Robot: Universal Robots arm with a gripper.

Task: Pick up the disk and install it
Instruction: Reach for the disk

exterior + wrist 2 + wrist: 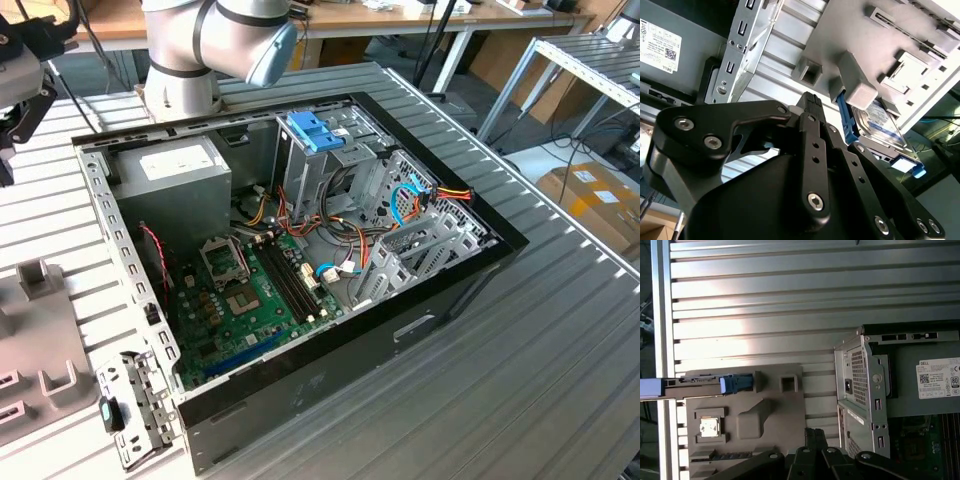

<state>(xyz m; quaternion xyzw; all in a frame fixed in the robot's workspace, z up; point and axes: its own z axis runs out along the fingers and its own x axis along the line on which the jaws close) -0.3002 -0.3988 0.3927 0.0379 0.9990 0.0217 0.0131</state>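
**A:** ok so where's the disk [882,127] sitting right now?

**B:** It's parked on its edge in a slot of the grey fixture tray [865,45], with a blue rail [846,117] clipped along its side. The second wrist view catches the label with the blue band. In the first wrist view it's just a thin strip seen edge-on. The tray lies on the ribbed metal bench [560,330] right beside the open computer case [330,380], down at the exterior view's lower left.

**A:** and the gripper [815,434]?

**B:** Pinched narrow, fingertips together, nothing between them. It hangs above the tray, well apart from the disk.

**A:** what's in the case?

**B:** The green motherboard [250,300] is on show in the middle of the frame. There's a grey power supply [170,190] with a white sticker toward the upper left, and a light-blue bracket [313,130] standing up at the drive cage near the top middle.
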